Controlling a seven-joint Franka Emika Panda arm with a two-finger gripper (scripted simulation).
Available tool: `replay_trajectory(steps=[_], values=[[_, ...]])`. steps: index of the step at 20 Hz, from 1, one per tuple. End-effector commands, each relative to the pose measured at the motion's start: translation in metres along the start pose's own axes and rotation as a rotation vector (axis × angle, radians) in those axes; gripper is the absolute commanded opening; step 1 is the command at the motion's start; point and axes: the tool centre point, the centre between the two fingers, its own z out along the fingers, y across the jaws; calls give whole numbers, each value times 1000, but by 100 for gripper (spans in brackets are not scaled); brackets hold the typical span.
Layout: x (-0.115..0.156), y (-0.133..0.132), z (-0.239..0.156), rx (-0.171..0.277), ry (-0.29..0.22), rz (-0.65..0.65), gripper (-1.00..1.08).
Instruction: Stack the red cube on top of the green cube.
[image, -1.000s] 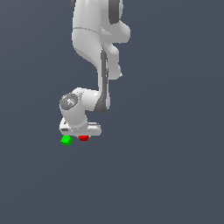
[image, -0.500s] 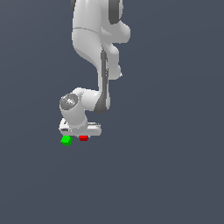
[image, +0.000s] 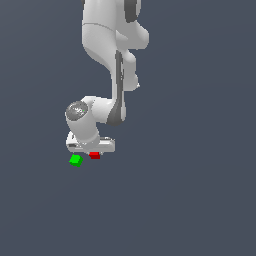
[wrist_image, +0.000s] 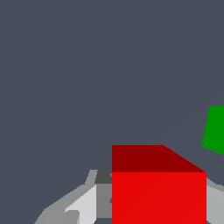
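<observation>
Plain dark grey-blue floor (image: 200, 200), unmarked. Green cube (image: 75, 160) resting on it; red cube (image: 94, 156) just beside, toward exterior view's right, apart.

The ground (image: 200, 200) is one flat, dull slate-blue surface filling both views on every side of the pincer. It bears no seam, edge, wall, furniture or window. Light is even, with no marked shadows visible.

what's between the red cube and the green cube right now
Nothing: in the exterior view only bare grey floor separates the red cube from the green cube.
</observation>
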Motion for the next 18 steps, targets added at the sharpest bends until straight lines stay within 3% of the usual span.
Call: replay_trajectory(steps=[1,10,18], values=[[0,0,-16,0,2,0,-100],[0,0,-70,0,2,0,-100],[1,2,-76,-1,3,0,-100]])
